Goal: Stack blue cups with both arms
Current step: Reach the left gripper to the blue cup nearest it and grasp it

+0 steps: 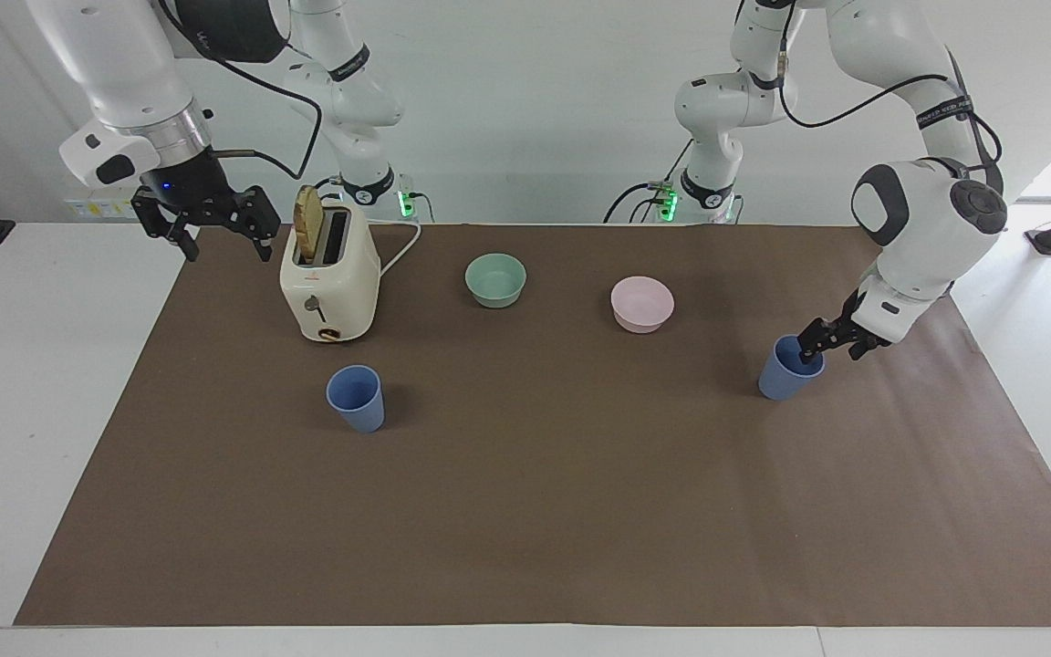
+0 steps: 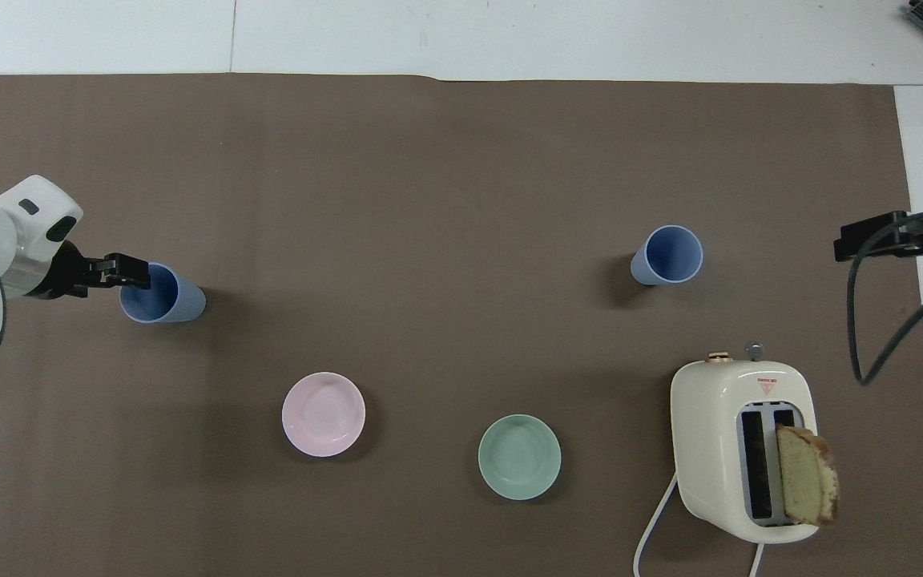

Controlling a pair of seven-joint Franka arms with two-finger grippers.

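Two blue cups stand upright on the brown mat. One cup (image 1: pixel 357 399) (image 2: pixel 667 255) stands a little farther from the robots than the toaster. The other cup (image 1: pixel 783 376) (image 2: pixel 173 298) is toward the left arm's end of the table. My left gripper (image 1: pixel 831 343) (image 2: pixel 131 272) is low at this cup's rim and open. One finger reaches into the cup's mouth and the other stays outside the wall. My right gripper (image 1: pixel 226 246) (image 2: pixel 842 240) waits open and empty in the air beside the toaster, at the mat's edge.
A cream toaster (image 1: pixel 329 278) (image 2: pixel 742 449) holds a slice of bread (image 1: pixel 306 226) at the right arm's end. A pale green bowl (image 1: pixel 495 279) (image 2: pixel 519 457) and a pink bowl (image 1: pixel 641 303) (image 2: pixel 323 413) sit nearer the robots than the cups. Two small white arms stand at the table's robot edge.
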